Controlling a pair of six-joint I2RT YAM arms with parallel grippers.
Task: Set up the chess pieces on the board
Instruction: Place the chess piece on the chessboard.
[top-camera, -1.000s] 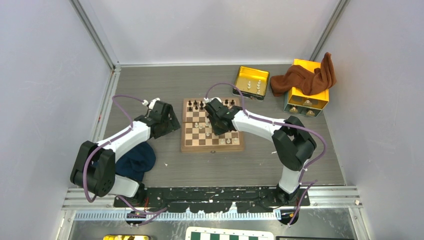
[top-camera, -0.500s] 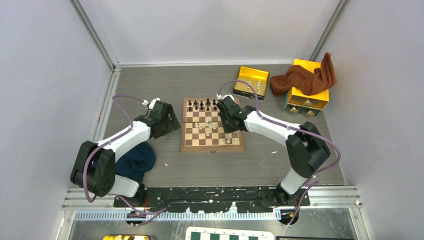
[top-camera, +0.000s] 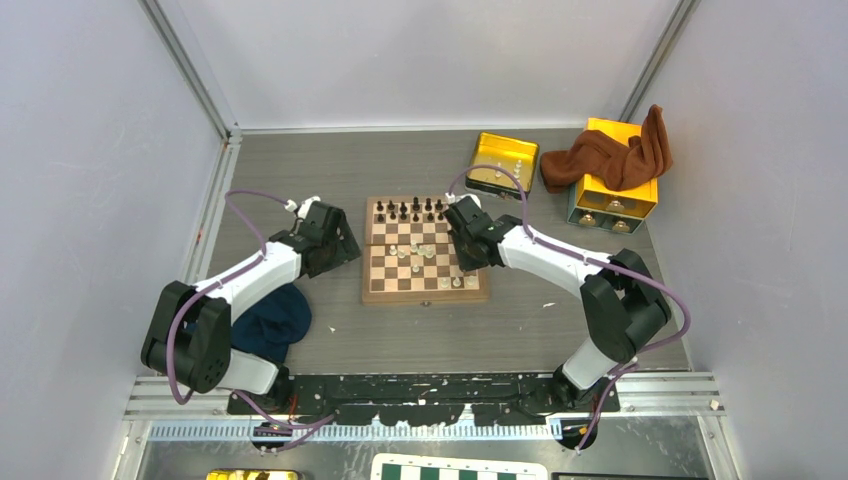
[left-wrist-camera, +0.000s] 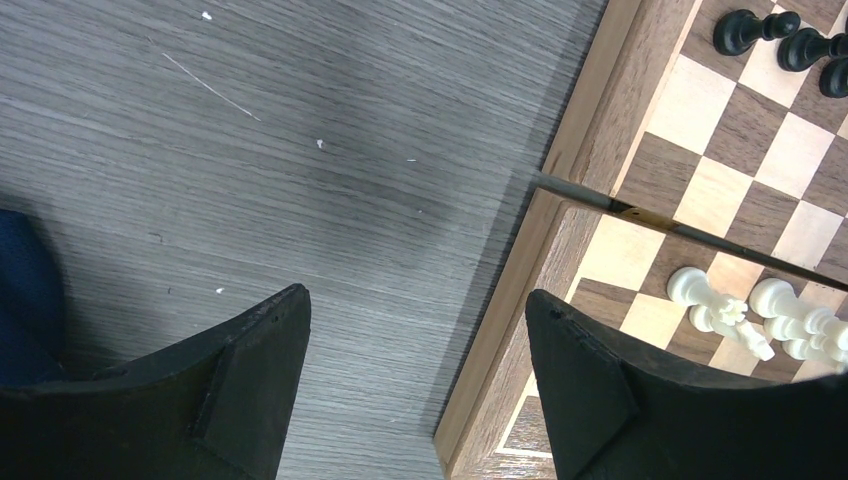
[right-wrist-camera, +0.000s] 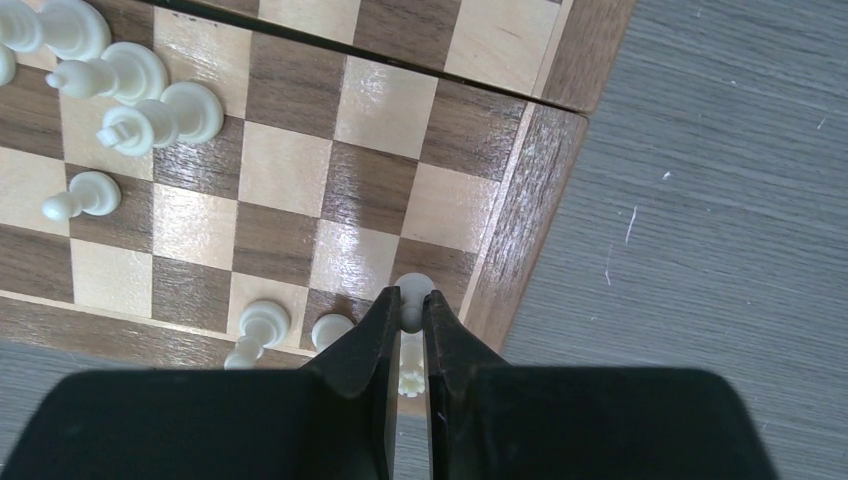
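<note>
Taking the board (top-camera: 400, 296) as a clock face with twelve at the far wall, the right gripper (right-wrist-camera: 411, 305) hangs over the corner at about five o'clock. Its fingers are pinched together on a cream-white piece (right-wrist-camera: 411, 378), whose round base sits over the dark square just behind the corner one. I cannot tell whether the base touches the wood. Two more white pieces (right-wrist-camera: 262, 325) stand just beside it towards six o'clock along the near row. A cluster of white pieces (top-camera: 415, 250) crowds the middle of the board, and the dark pieces (top-camera: 410, 210) line the twelve o'clock edge. The left gripper (left-wrist-camera: 415, 300) hovers at nine o'clock, just off the board's border above the grey table (left-wrist-camera: 300, 150), its fingers spread wide apart with nothing between them. A dark blue cloth (top-camera: 270, 322) lies near eight o'clock.
</note>
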